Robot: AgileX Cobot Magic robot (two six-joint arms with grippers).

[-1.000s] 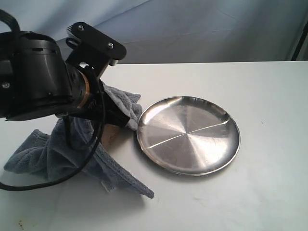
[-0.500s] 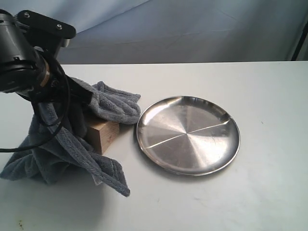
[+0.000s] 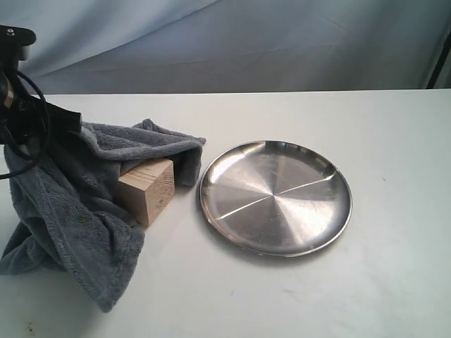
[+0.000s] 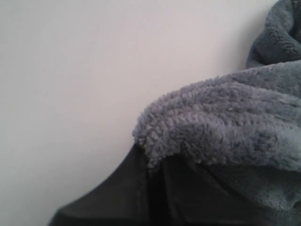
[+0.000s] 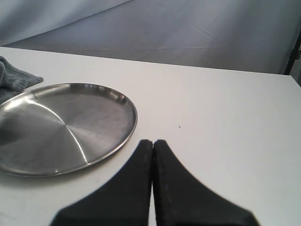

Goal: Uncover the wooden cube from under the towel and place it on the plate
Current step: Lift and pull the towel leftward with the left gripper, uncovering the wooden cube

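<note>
The pale wooden cube stands on the white table just left of the shiny steel plate, its front and top faces showing. The dark-grey towel still drapes over the cube's back and left side and hangs in a heap at the left. At the far left edge my left gripper is shut on a fold of the towel, whose pile bulges out over the gripper's tips. My right gripper is shut and empty, held level high above the table. The exterior view does not show it.
A grey backdrop cloth hangs behind the table's far edge. A black post stands at the back right. Bare white tabletop lies in front and to the right of the plate. A towel corner lies beyond the plate.
My left arm has swung left, almost out of the exterior view, dragging the towel with it. The cube, hardly visible before, now shows its front and top faces.
</note>
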